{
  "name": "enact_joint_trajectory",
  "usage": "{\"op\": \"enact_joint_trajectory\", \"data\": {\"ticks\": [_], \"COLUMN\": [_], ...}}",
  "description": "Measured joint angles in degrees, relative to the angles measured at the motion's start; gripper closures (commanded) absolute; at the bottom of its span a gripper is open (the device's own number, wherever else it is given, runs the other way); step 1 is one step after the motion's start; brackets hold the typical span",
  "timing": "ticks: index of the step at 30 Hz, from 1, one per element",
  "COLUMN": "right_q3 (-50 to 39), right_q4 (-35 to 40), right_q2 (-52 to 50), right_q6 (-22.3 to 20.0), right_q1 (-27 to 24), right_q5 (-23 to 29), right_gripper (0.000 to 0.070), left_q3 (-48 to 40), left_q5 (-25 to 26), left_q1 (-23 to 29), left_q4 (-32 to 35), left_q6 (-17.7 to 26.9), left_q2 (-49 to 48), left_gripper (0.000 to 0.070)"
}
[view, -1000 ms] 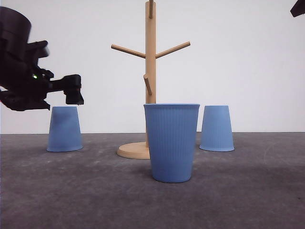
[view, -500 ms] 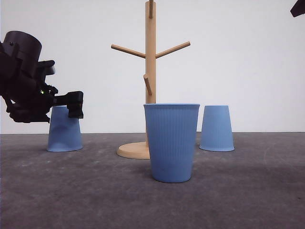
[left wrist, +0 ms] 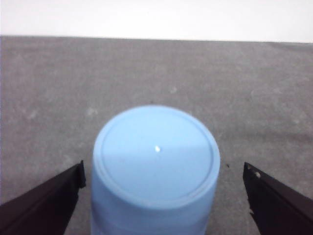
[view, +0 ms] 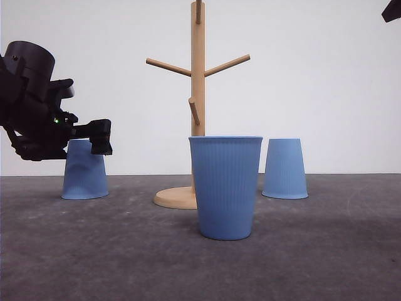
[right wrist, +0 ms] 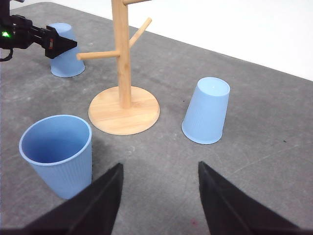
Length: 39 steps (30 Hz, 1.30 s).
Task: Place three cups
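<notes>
Three light-blue ribbed cups stand on the grey table. One cup (view: 84, 175) is upside down at the far left. My left gripper (view: 95, 139) is open at the level of its upturned bottom. Up close, that cup's flat bottom (left wrist: 156, 156) lies between the two black fingers (left wrist: 44, 205), with gaps on both sides. A second cup (view: 225, 188) stands upright in the near middle. The third cup (view: 285, 169) is upside down at the right. My right gripper (right wrist: 160, 166) hangs open high above the table, holding nothing, with the upright cup (right wrist: 57, 152) and the inverted cup (right wrist: 207, 110) below it.
A wooden peg stand (view: 198, 94) with a round base (view: 175, 198) rises behind the upright cup, between the two inverted ones. Its pegs are bare. A white wall closes the back. Part of the right arm (view: 391, 11) shows in the upper right corner.
My left gripper has come down from above the left cup to the level of its upturned bottom, then edged slightly right. The cups and the right arm have not moved.
</notes>
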Motion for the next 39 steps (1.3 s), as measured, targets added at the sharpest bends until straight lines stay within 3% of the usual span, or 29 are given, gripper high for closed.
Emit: {"op": "enact_joint_trajectory", "data": {"ticks": [17, 22, 27, 30, 39], "right_q3": [0.00, 0.00, 0.00, 0.00, 0.00], "right_q4": [0.00, 0.00, 0.00, 0.00, 0.00], "right_q2": [0.00, 0.00, 0.00, 0.00, 0.00], "right_q6": [0.35, 0.35, 0.35, 0.37, 0.37], "right_q1": [0.00, 0.00, 0.00, 0.00, 0.00], "right_q5": [0.00, 0.00, 0.00, 0.00, 0.00], "right_gripper": [0.0391, 0.0391, 0.0391, 0.0391, 0.0391], "left_q3": [3.30, 3.30, 3.30, 3.30, 3.30], "left_q5": [0.40, 0.40, 0.79, 0.81, 0.81], "left_q1": [0.68, 0.70, 0.70, 0.70, 0.70], "left_q4": [0.22, -0.81, -2.61, -2.59, -2.48], "left_q6": [0.43, 0.43, 0.43, 0.43, 0.43], "left_q2": [2.56, 2.58, 2.58, 2.58, 2.58], "left_gripper": [0.0072, 0.0201, 0.0220, 0.0317, 0.0322]}}
